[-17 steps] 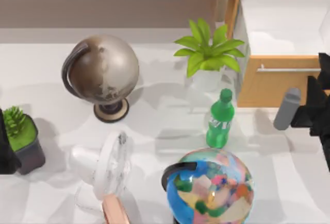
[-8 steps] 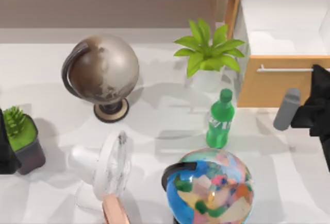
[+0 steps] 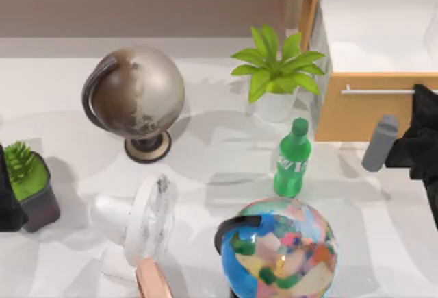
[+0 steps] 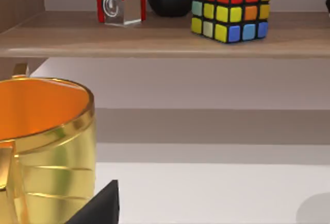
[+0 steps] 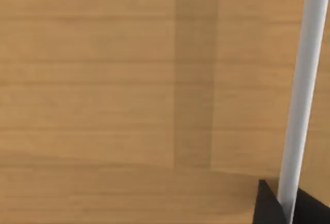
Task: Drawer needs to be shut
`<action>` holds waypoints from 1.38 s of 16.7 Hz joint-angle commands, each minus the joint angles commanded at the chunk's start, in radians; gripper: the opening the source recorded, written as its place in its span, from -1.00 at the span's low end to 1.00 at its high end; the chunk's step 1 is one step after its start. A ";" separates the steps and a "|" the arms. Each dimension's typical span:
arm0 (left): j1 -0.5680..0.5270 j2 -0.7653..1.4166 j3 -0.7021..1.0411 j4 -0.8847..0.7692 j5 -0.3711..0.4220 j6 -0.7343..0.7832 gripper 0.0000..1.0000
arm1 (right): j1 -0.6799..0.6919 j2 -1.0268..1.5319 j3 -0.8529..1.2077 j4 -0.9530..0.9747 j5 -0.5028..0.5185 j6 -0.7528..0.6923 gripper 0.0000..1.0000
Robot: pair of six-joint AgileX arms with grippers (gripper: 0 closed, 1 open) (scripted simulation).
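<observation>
Sitting parked at table's left edge, left gripper (image 3: pixel 8 202). Drawer (image 3: pixel 373 109) standing pulled open at far right, white inside showing. Right gripper's fingers around handle (image 3: pixel 376 92); finger spread unclear. Rigid, probably sliding easily; pushing flat front best.

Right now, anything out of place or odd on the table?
Only the drawer: it stands pulled out at the table's right rear, white inside exposed. The right tool is at its wooden front with its fingers around the silver handle. Globes, plants and the green bottle stand upright; nothing spilled.
</observation>
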 joint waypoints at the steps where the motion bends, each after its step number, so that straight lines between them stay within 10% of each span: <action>1: 0.000 0.000 0.000 0.000 0.000 0.000 1.00 | -0.005 0.004 0.019 -0.011 -0.005 0.000 -1.00; 23: 0.000 0.000 0.000 0.000 0.000 0.000 1.00 | -0.104 0.165 0.464 -0.302 -0.103 0.001 -1.00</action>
